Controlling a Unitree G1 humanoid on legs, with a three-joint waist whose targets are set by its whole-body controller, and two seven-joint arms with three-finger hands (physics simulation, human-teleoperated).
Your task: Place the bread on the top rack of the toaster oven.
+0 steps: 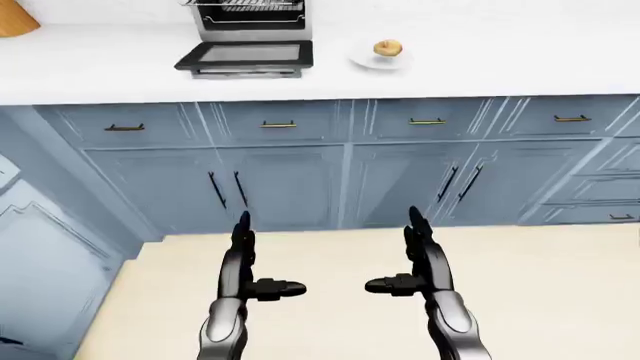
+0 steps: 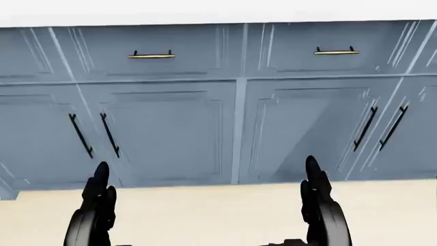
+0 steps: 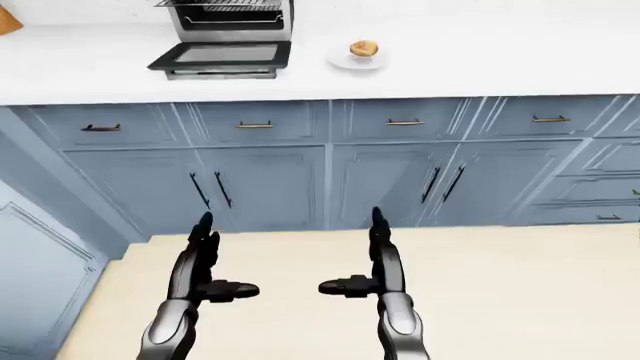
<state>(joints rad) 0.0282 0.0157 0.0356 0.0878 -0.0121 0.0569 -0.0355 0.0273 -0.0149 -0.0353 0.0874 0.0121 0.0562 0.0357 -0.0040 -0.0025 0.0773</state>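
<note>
The left robot hand [image 1: 243, 262] and the right robot hand [image 1: 420, 259] were both held up low over the pale floor [image 1: 560, 300], side by side but well apart. Each one had its fingers spread apart and held nothing. They probably stayed empty and ready like that because the robot was not close enough to reach anything yet.

The bread [image 1: 387, 49] sat on a small white plate [image 1: 372, 61] on the white desk [image 1: 480, 67]. It was far above and beyond both hands, nearer the right robot hand's side than the left one's. The toaster oven [image 1: 247, 22] stood on the same desk, far above the left robot hand. Its door [image 1: 245, 55] lay flat and open, so the racks inside were ready for the bread. The bread was just to the right of the oven, not touching it.

Blue cupboards [image 1: 290, 184] stood between the hands and the desk top.
</note>
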